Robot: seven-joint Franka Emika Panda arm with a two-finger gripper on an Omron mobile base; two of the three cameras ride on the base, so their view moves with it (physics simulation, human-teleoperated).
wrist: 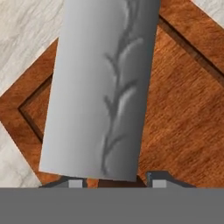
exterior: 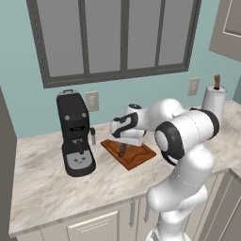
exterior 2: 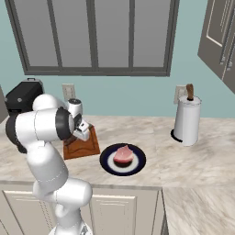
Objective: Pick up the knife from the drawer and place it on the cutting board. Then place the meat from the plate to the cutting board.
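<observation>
The knife (wrist: 100, 87) lies with its broad silver-grey blade over the reddish-brown cutting board (wrist: 179, 113), and its dark handle sits between my fingertips at the bottom of the hand view. My gripper (wrist: 116, 181) stands open, with a sliver of board showing between the left fingertip and the handle. From the left base view, the gripper (exterior: 122, 148) is low over the cutting board (exterior: 139, 159). The meat (exterior 2: 123, 154) rests on a dark plate (exterior 2: 137, 165), just right of the cutting board (exterior 2: 85, 148). Cream cabinet fronts (exterior: 94, 227) are shut; which one is the drawer I cannot tell.
A black coffee machine (exterior: 75, 136) stands left of the board. A white paper towel roll (exterior 2: 187, 120) on a dark base stands at the back right of the marble counter (exterior 2: 193, 160). A window and wall outlets are behind.
</observation>
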